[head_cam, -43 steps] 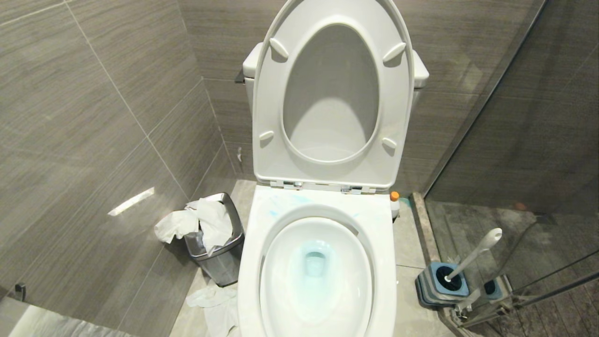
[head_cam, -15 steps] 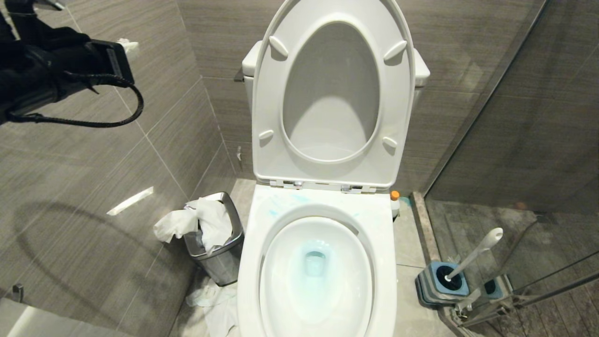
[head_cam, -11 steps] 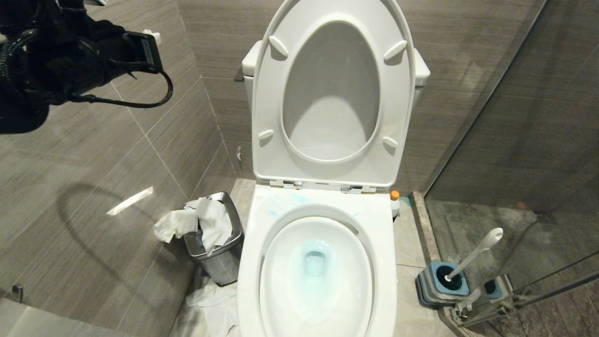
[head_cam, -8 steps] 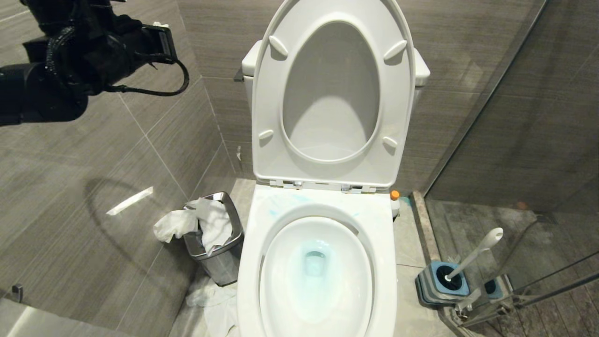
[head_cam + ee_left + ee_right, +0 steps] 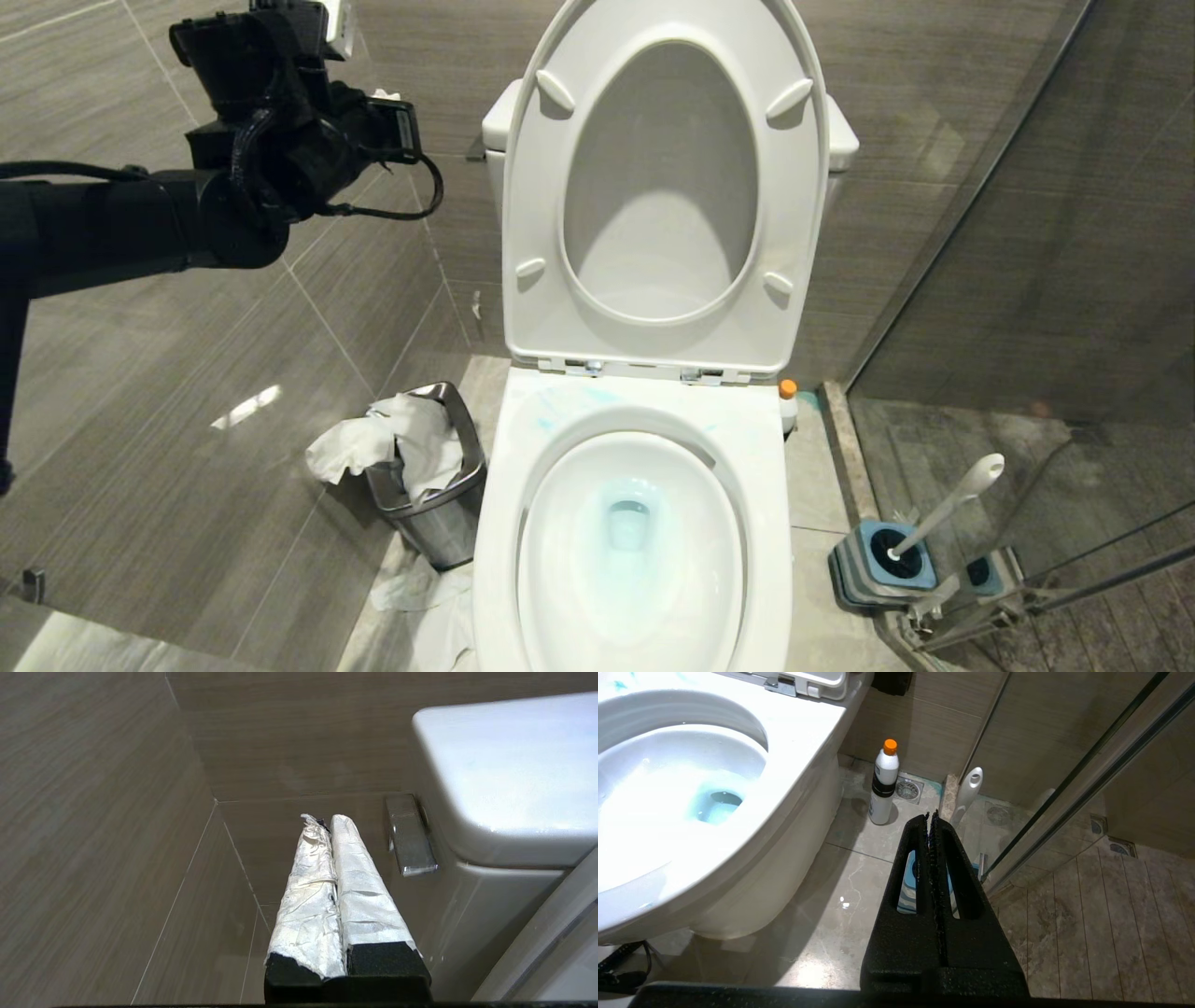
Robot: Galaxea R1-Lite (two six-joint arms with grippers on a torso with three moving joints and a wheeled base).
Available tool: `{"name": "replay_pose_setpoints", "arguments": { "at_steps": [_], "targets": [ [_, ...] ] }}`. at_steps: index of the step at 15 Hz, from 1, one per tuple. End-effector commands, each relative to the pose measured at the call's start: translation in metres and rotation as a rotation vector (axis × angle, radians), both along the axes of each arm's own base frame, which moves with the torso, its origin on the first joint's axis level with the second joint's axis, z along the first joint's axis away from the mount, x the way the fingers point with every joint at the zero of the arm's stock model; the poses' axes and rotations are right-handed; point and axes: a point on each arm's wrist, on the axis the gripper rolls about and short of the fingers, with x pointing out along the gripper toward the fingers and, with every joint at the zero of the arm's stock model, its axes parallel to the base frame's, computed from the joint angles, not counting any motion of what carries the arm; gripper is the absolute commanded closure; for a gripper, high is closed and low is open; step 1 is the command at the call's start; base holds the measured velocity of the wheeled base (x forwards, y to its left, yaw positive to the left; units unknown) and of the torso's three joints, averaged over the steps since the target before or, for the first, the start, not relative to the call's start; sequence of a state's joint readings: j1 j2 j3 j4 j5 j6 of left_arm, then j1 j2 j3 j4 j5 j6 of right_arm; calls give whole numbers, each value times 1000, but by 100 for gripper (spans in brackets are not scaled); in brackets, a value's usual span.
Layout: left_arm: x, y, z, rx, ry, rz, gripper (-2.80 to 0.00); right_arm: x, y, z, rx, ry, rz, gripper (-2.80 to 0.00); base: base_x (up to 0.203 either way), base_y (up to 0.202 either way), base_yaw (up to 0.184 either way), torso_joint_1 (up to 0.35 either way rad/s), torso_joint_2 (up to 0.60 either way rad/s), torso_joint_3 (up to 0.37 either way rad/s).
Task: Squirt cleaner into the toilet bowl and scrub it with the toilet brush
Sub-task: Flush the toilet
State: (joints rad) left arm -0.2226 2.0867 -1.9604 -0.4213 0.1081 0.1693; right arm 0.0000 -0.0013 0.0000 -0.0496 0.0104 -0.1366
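L gripper (image 5: 327, 821) raised beside cistern, near flush lever (image 5: 410, 841), jaws closed, empty; R gripper (image 5: 930, 816) jaws closed, empty; brush (image 5: 943, 504) in holder (image 5: 882, 565), floor R of bowl (image 5: 635, 541); water tinted blue.

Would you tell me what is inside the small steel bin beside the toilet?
Crumpled white tissue fills the small steel bin and spills over its rim; anything beneath the paper is hidden.

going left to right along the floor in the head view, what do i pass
steel bin stuffed with white paper → toilet bowl with blue-tinted water → orange-capped bottle → blue-grey holder with the toilet brush standing in it
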Motion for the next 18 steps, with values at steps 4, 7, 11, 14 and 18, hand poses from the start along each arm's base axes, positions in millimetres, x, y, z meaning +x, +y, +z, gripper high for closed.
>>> {"name": "replay_pose_setpoints", "arguments": {
  "at_steps": [4, 7, 11, 14, 18],
  "targets": [
    [1, -1, 5, -31, -105, 35, 0, 0, 0, 0, -1, 0, 0, 0, 0, 0, 0, 2, 4, -135],
    [-3, 1, 12, -45, -158, 44, 0, 0, 0, 0, -1, 0, 0, 0, 0, 0, 0, 2, 1, -194],
    [-16, 0, 27, -50, -197, 30, 0, 0, 0, 0, 0, 0, 0, 0, 0, 0, 0, 1, 3, -67],
    [-20, -13, 27, -50, -190, -3, 0, 0, 0, 0, -1, -1, 0, 0, 0, 0, 0, 0, 0, 0],
    [-11, -33, 11, -41, -150, -42, 0, 0, 0, 0, -1, 0, 0, 0, 0, 0, 0, 0, 0, 0]
  ]
}}
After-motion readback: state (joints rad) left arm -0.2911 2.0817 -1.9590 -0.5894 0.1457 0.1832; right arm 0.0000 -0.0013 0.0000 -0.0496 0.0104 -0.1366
